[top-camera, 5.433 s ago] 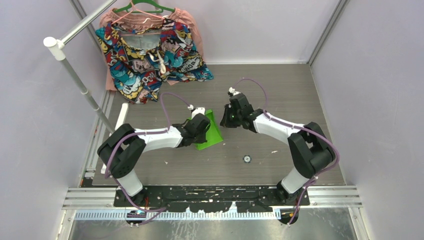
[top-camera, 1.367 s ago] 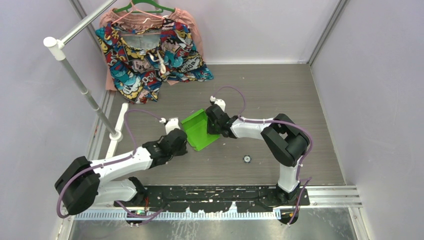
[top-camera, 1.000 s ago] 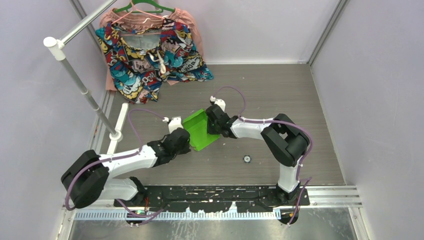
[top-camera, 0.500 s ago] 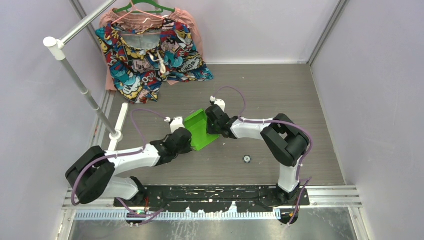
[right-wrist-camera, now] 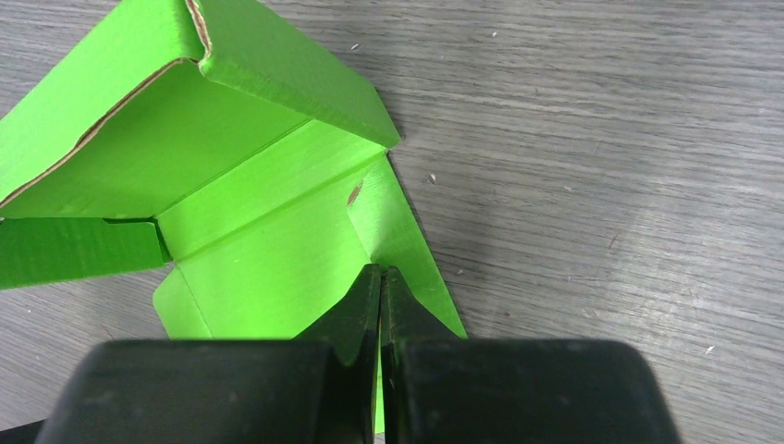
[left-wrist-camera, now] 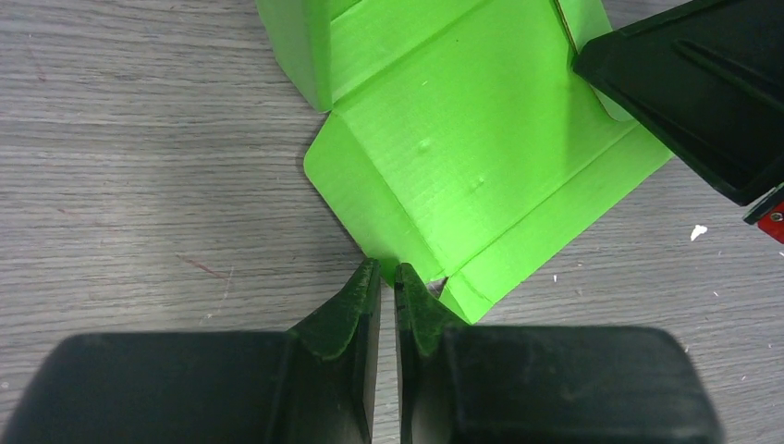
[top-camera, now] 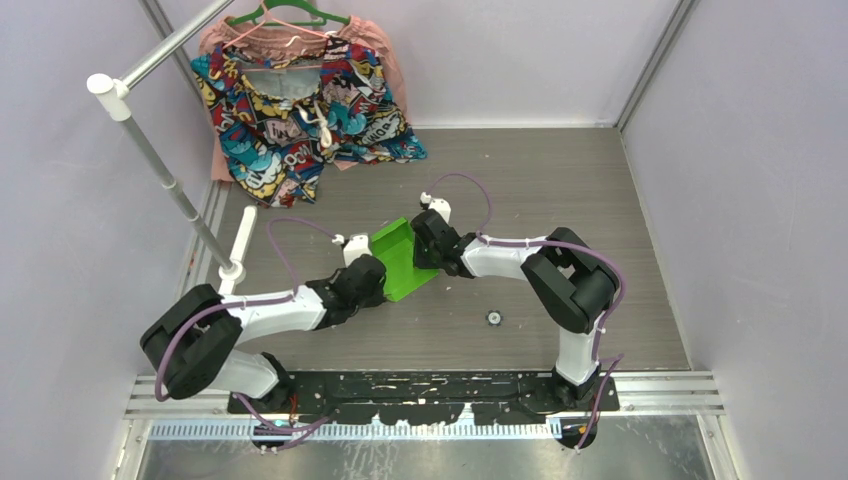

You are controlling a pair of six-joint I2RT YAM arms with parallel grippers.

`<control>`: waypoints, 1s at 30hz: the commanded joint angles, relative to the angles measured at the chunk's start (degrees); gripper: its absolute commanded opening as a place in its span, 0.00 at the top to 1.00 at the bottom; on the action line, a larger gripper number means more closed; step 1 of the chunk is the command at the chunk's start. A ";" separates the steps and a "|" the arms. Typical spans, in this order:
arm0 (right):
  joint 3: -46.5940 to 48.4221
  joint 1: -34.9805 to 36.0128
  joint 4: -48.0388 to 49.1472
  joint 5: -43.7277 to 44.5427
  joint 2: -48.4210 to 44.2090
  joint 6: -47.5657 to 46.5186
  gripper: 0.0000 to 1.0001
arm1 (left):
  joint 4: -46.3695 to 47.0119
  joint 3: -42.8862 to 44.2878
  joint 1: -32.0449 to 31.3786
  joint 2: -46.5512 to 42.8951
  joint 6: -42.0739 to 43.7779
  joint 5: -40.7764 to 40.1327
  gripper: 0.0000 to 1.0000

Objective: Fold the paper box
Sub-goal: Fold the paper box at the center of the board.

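The left gripper (left-wrist-camera: 388,270) is almost closed, with only a thin slit between its two fingers, and I see nothing inside that slit. Its tips touch the near edge of the paper box (left-wrist-camera: 462,157), at a narrow side flap close to one corner.

The right gripper (right-wrist-camera: 380,271) is fully closed. Its tips sit on the crease of a narrow flap at the opposite side of the box. Whether a bit of the card is pinched between the fingers, I cannot tell.

The box lies on the grey wooden table (top-camera: 560,190), near the middle, between the two grippers. It is only partly folded. The panel next to the grippers is flat on the table, and the far end stands up as walls with a bent edge.

A small round object (top-camera: 493,318) lies on the table to the right of the box, apart from it. At the far left corner a colourful garment (top-camera: 300,120) hangs on a green hanger (top-camera: 290,14), beside a white pole (top-camera: 160,165).
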 commanded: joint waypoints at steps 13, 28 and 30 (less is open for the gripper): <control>-5.10 1.02 -9.48 -1.05 4.99 3.56 0.99 | -11.62 0.33 9.83 -17.53 -3.33 2.95 0.75; -4.86 1.56 -10.10 -0.78 4.96 5.58 0.99 | 14.75 -17.59 16.72 -12.72 -18.95 19.99 1.00; -4.49 2.03 -10.52 -0.44 5.23 5.59 0.99 | 16.48 -17.40 16.68 -10.89 -18.61 19.75 1.00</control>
